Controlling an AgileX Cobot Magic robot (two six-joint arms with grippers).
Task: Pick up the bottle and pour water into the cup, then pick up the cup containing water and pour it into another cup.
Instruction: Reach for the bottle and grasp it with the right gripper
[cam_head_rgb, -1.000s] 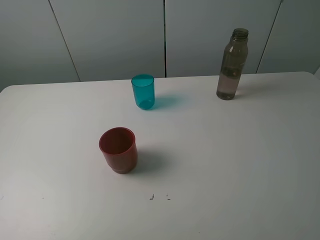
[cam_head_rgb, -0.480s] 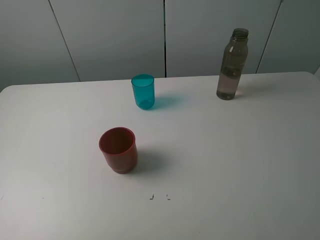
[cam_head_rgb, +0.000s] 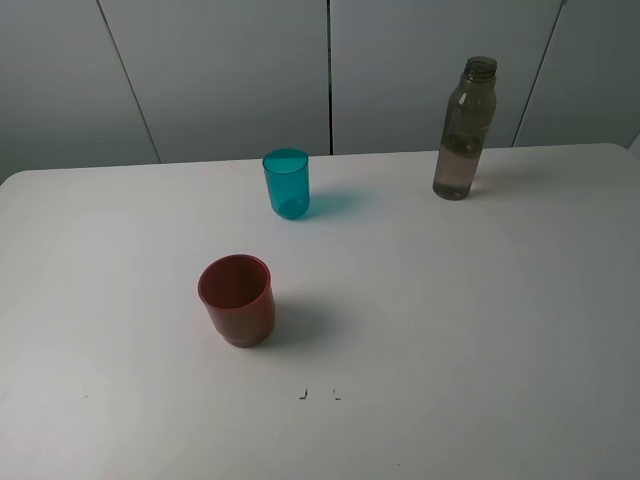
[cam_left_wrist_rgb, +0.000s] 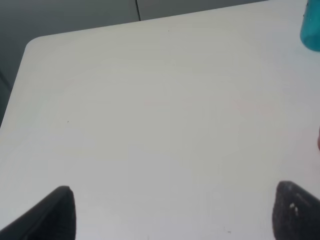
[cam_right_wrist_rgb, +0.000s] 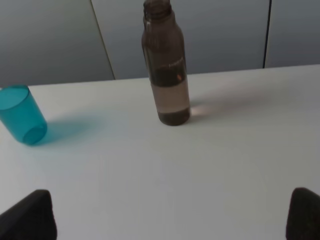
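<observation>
The smoky grey-brown bottle (cam_head_rgb: 463, 130) stands upright and capless at the table's back right, partly filled; the right wrist view shows the bottle (cam_right_wrist_rgb: 166, 70) some way ahead. The teal cup (cam_head_rgb: 286, 183) stands at the back middle, and the teal cup (cam_right_wrist_rgb: 21, 115) also shows in the right wrist view. The squat red cup (cam_head_rgb: 237, 299) sits nearer the front, left of centre. My right gripper (cam_right_wrist_rgb: 172, 215) is open, only its dark fingertips (cam_right_wrist_rgb: 31, 217) showing, well short of the bottle. My left gripper (cam_left_wrist_rgb: 175, 212) is open over bare table, a sliver of teal cup (cam_left_wrist_rgb: 312, 30) at the frame's edge.
The white table (cam_head_rgb: 450, 320) spreads wide around the three items. Grey wall panels (cam_head_rgb: 230, 70) rise behind its far edge. Two small dark marks (cam_head_rgb: 318, 394) lie near the front. Neither arm shows in the exterior high view.
</observation>
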